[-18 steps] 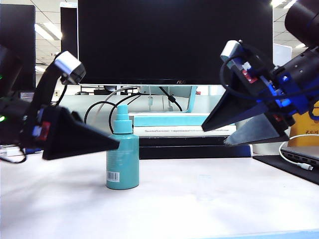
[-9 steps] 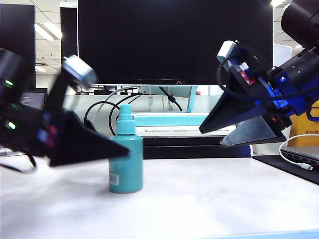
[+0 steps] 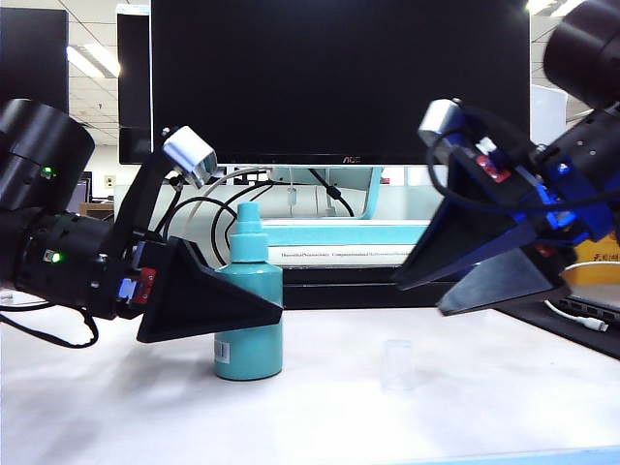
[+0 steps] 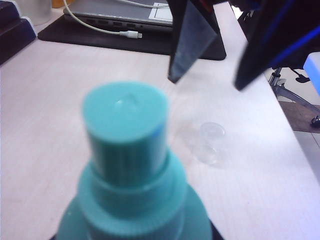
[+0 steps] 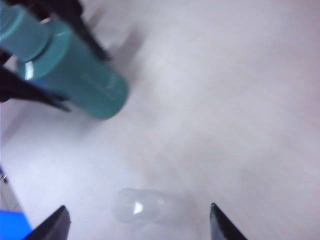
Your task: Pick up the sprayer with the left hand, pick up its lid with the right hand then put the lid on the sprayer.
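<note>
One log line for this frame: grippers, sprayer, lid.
left gripper: around sprayer, closing | right gripper: open, above lid | lid: on table

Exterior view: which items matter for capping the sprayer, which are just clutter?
Job:
sprayer
lid
left gripper, around the sprayer
right gripper, open above the lid

Clutter:
monitor
laptop
cables

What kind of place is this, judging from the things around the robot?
Probably an office or lab desk: a large dark monitor stands behind the white table, a laptop lies at the side, and fluorescent ceiling lights show behind.
</note>
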Controlling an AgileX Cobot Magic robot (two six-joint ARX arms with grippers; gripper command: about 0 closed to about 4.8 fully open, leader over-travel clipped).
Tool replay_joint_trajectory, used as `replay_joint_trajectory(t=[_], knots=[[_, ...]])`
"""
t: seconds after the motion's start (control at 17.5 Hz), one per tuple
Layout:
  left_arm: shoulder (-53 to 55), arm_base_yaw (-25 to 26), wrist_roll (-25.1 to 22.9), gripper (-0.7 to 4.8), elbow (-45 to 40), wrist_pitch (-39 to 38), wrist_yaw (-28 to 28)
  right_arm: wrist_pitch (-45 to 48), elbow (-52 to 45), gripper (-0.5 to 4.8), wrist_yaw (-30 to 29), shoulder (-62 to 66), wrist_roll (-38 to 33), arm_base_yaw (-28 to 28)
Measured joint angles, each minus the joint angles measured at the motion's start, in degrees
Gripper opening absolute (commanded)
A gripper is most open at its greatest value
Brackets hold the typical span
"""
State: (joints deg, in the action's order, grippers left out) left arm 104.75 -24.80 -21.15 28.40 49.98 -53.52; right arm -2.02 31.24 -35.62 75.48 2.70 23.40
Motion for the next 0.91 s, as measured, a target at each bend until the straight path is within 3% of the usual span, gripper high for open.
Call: replay_joint_trajectory(t=[0.17,0.34,0.57,0.8,0.86,0.91], knots=[[0.0,0.0,0.0,2.11,0.0,0.0,0.0,-0.1,0.0,3.60,0.3,0.3,0.9,2.8],[0.0,0.0,-0.7,2.11,0.0,0.0,0.0,-1.1,0.0,3.60,5.0,1.7,3.3,5.2],[0.0,0.0,-0.7,2.11,0.0,0.0,0.0,-1.1,0.0,3.60,8.9,3.0,5.5,6.6],[0.1,0.0,-1.0,2.11,0.0,0.1,0.0,-0.5,0.0,3.59,9.0,5.5,6.5,6.6],[0.2,0.0,-1.0,2.11,0.0,0.2,0.0,0.1,0.0,3.50,8.8,5.8,6.6,6.6],[0.3,0.0,-1.1,2.11,0.0,0.3,-0.1,0.7,0.0,2.99,8.9,6.1,6.6,6.6]])
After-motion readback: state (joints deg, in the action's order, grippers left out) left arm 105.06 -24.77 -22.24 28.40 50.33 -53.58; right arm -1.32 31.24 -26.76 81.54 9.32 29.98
